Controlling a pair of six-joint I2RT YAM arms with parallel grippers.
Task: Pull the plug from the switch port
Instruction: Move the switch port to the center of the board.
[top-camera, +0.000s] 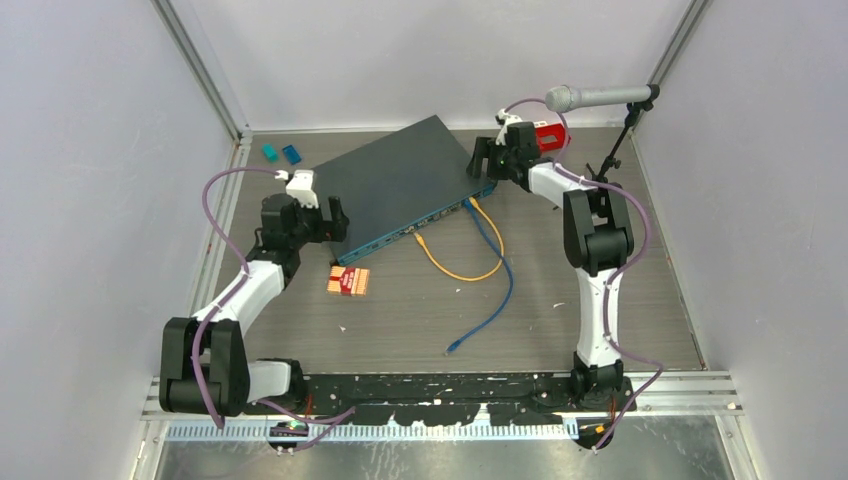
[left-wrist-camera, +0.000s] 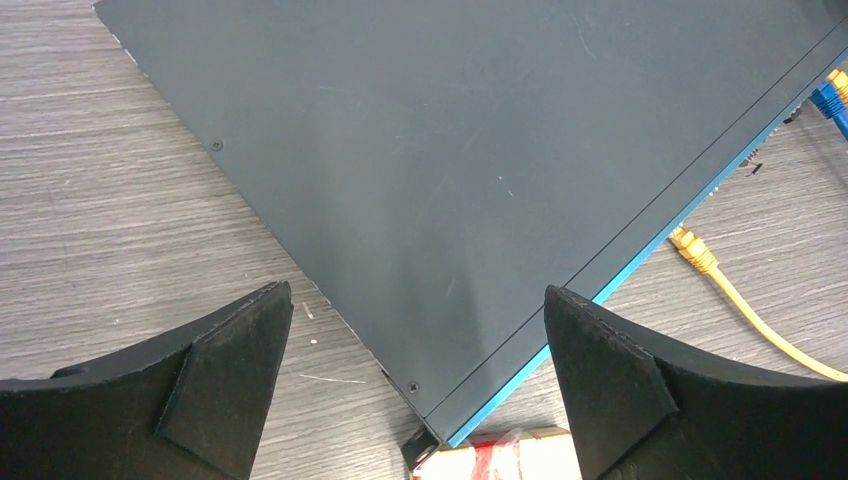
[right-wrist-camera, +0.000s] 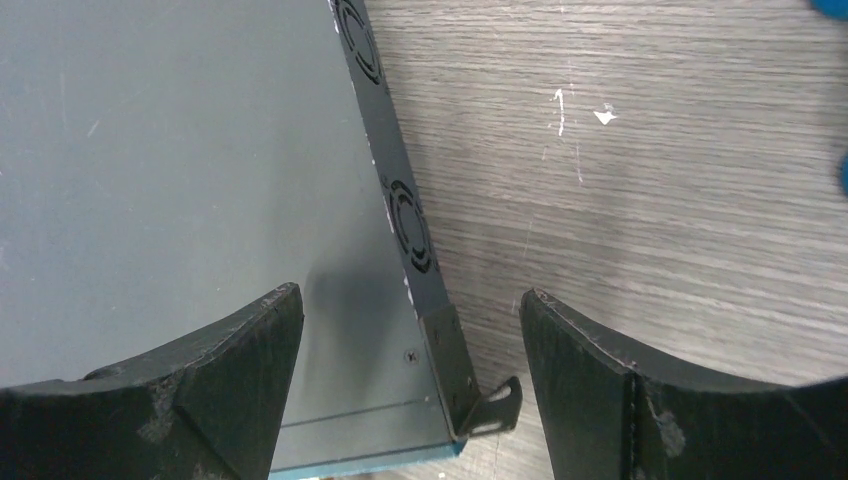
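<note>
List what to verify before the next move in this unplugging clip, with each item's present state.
1. Left gripper jaws open: ok, framing one front corner of the wide dark slate-grey switch with teal front edge.
2. Right gripper jaws open: ok, over the switch's other front corner.
3. Plug in hand: not ok, neither gripper holds a cable.
4. Blue cable reaches the front sockets: ok; its other plug lies loose on the table.
5. Which plug is seated: cannot tell.

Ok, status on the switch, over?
Left gripper, right gripper: jaws open, over switch front corners. Blue cable, yellow cable look plugged in. Nothing in the way.
</note>
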